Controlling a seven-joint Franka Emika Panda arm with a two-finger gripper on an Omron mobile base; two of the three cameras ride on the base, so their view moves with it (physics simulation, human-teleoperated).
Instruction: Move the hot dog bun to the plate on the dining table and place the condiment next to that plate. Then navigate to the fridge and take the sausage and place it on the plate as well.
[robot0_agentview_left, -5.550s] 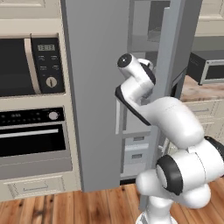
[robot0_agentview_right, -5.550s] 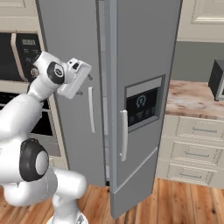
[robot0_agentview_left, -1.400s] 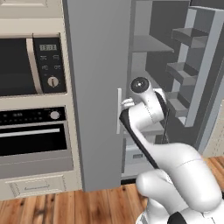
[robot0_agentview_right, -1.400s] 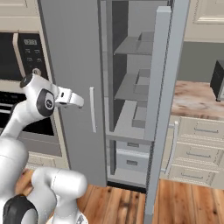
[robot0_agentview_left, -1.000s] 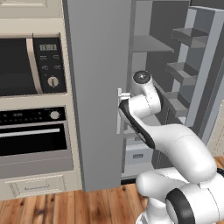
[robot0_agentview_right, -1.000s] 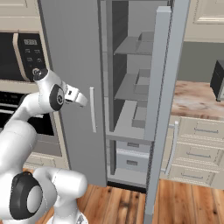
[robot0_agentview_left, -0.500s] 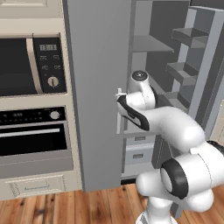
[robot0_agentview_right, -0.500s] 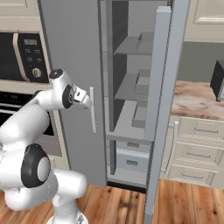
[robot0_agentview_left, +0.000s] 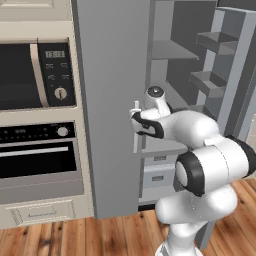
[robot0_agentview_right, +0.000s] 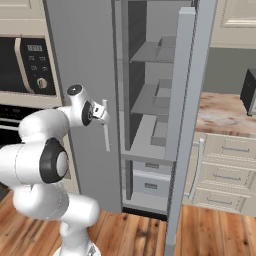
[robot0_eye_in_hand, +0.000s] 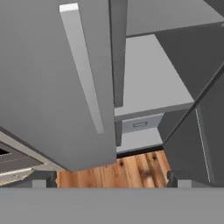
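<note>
Nearest, our tool (robot0_agentview_right: 102, 114) hangs beside the pale bar handle (robot0_eye_in_hand: 82, 65) of the closed left door, its two tips spread wide and holding nothing; beyond it the fridge (robot0_agentview_left: 112, 90) stands with its right door (robot0_agentview_right: 186, 120) swung open on grey shelves (robot0_agentview_right: 150, 52), and we cannot make out the sausage on them. We judge the step is opening the left door: close the tips on the handle, then pull. No legible writing; the microwave (robot0_agentview_left: 32, 75) display is unreadable.
</note>
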